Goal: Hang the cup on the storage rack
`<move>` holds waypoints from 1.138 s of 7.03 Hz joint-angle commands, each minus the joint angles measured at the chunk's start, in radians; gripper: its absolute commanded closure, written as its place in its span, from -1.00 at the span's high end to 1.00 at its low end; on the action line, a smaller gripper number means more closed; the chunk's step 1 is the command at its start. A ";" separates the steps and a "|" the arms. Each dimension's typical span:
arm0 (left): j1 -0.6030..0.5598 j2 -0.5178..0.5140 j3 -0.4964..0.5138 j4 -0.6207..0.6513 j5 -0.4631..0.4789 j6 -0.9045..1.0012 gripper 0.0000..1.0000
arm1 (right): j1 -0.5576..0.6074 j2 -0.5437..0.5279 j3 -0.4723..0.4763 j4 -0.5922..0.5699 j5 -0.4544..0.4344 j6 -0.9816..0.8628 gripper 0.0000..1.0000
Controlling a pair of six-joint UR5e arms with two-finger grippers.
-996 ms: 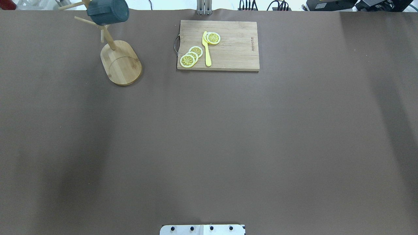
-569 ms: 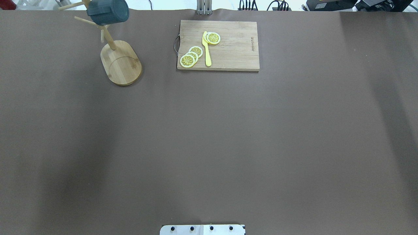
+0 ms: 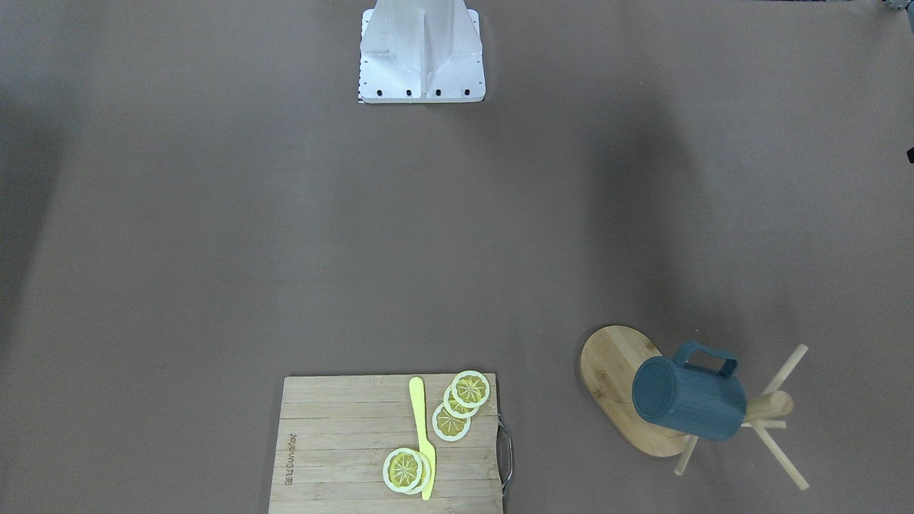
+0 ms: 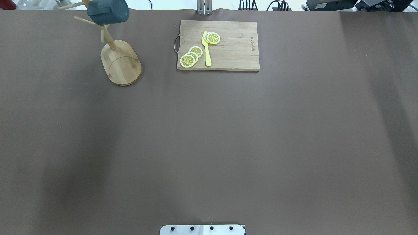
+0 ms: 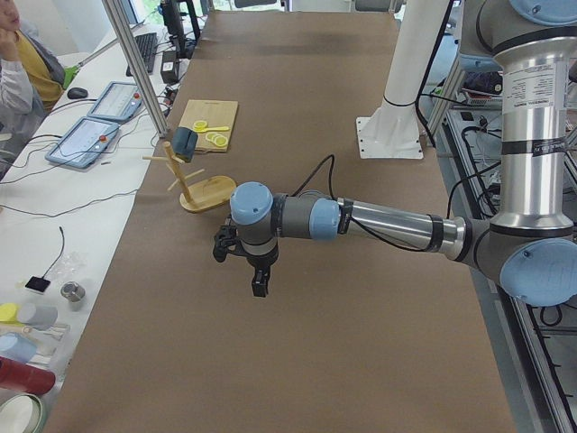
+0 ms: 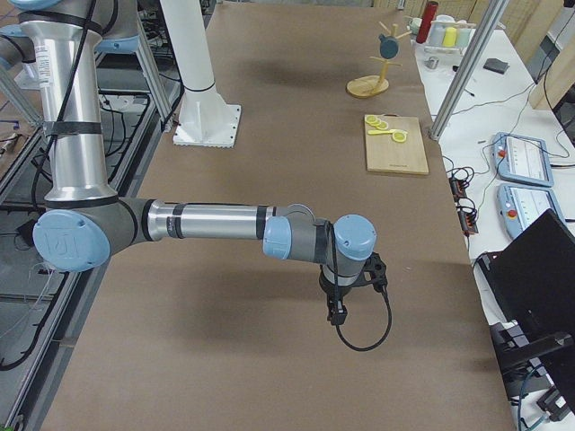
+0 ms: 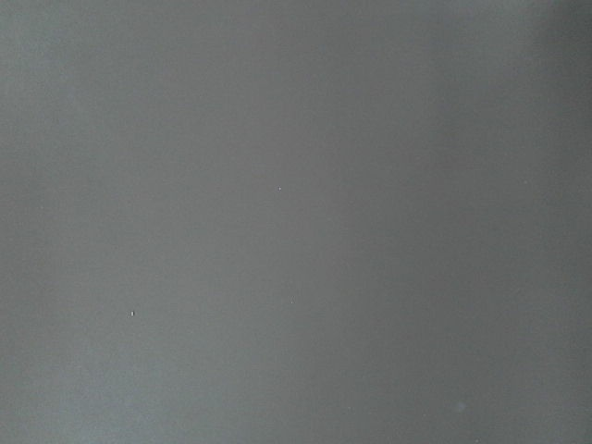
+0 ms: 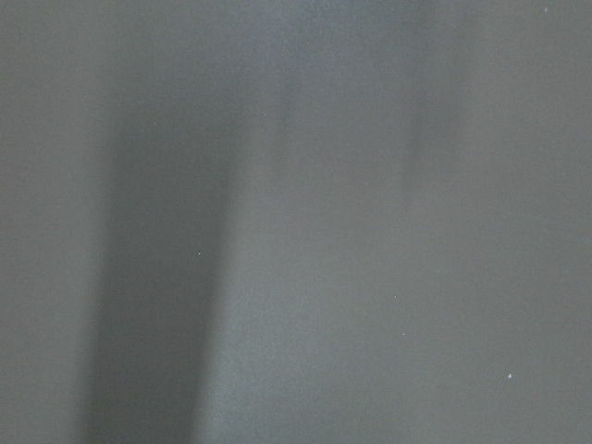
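Note:
The dark teal ribbed cup [image 3: 689, 400] hangs with its mouth over a peg of the bamboo storage rack [image 3: 614, 364], tilted with its bottom outward. In the overhead view the cup [image 4: 107, 12] and rack [image 4: 121, 63] stand at the table's far left. No gripper touches them. My left gripper [image 5: 239, 266] hovers over bare table, short of the rack [image 5: 209, 194]; I cannot tell whether it is open or shut. My right gripper [image 6: 337, 310] hovers over bare table far from the rack [image 6: 367, 87]; I cannot tell its state. Both wrist views show only brown table.
A rectangular wooden cutting board [image 4: 228, 49] at the far middle carries lemon slices [image 4: 191, 56] and a yellow knife [image 4: 206, 49]. The robot's base [image 3: 423, 50] stands at the near edge. Operators' tablets [image 5: 95, 122] lie beyond the far edge.

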 commanded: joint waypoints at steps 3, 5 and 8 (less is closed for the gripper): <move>-0.002 -0.002 0.013 -0.007 0.004 0.004 0.96 | 0.000 -0.007 -0.003 0.001 -0.004 0.000 1.00; -0.003 -0.001 0.006 -0.007 0.001 -0.003 0.96 | 0.000 -0.007 0.002 0.001 -0.002 0.002 1.00; -0.005 -0.008 -0.001 -0.012 0.012 0.006 0.96 | 0.000 -0.007 0.005 0.001 -0.005 0.002 1.00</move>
